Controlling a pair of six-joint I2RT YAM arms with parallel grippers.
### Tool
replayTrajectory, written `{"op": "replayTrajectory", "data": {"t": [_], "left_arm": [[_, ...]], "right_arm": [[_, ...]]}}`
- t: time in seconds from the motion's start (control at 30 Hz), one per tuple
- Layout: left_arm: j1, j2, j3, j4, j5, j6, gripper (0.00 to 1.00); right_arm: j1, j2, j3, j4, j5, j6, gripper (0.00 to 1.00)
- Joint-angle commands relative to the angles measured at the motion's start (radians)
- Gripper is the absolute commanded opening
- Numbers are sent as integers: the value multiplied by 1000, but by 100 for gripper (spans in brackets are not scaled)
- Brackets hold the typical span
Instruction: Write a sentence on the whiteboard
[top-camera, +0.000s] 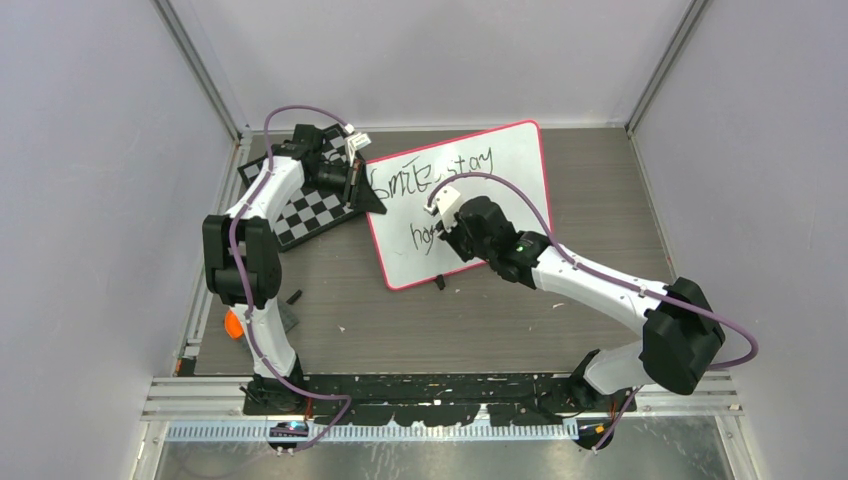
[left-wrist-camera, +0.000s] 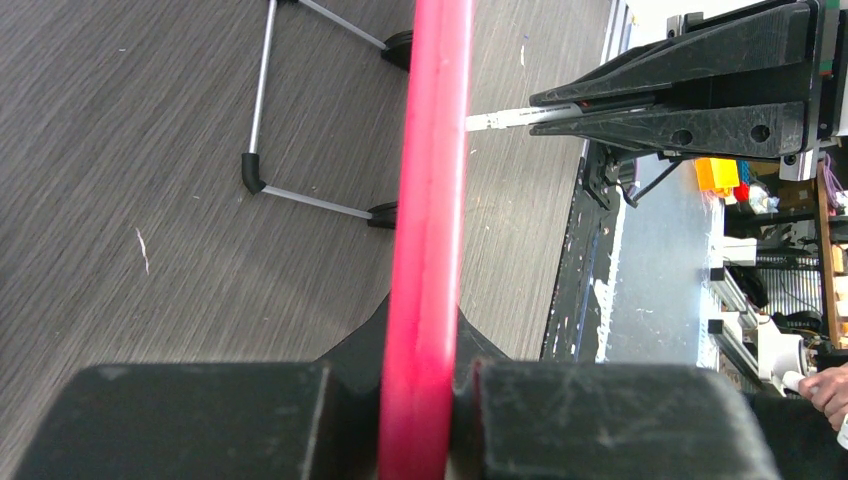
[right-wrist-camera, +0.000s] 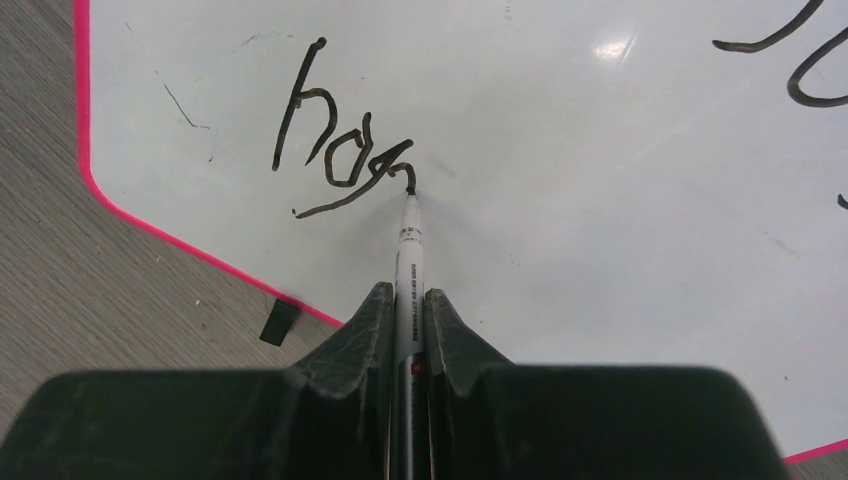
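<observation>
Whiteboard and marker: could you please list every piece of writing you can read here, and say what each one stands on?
"Smile, stay": first handwritten line, in black on the whiteboard; the first word is rough.
"hop": unfinished second line, on the same board.
Print along the barrel of the marker: too small to read.
No other text is legible in any view.

3 o'clock of whiteboard (top-camera: 520, 160): bare table (top-camera: 600, 190), open lane.
9 o'clock: blocked, left gripper (top-camera: 366, 190) clamped on frame, chessboard (top-camera: 310, 215) beside.
5 o'clock: right gripper (right-wrist-camera: 408, 305) with marker (right-wrist-camera: 409, 240), arm crossing.
7 o'clock: open table, small black piece (top-camera: 295, 296).
</observation>
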Motion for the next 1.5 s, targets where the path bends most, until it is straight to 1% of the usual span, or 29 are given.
{"op": "replayTrajectory", "data": {"t": [0.0,0.53,0.67,0.97,1.2,1.47], "left_arm": [[2,2,15,-19,-64,0,0],[0,3,16,-15,-67,-7,0],[1,1,16,-16,-67,-5,0],[2,8,21,-18,-64,-2,0],[0,15,26,-8,-61,-15,0],[0,14,32,-18,-65,-11,0]], "right_arm": [[-9,-26,8,-11,-4,18,0],[-8,32,55,18,-117,10,0],[-8,18,50,26,-118,5,0],[-34,-101,-15,2,-79,2,0],[-45,-78,2,-19,-54,10,0],[-45,-36,23,-11,-99,9,0]]}}
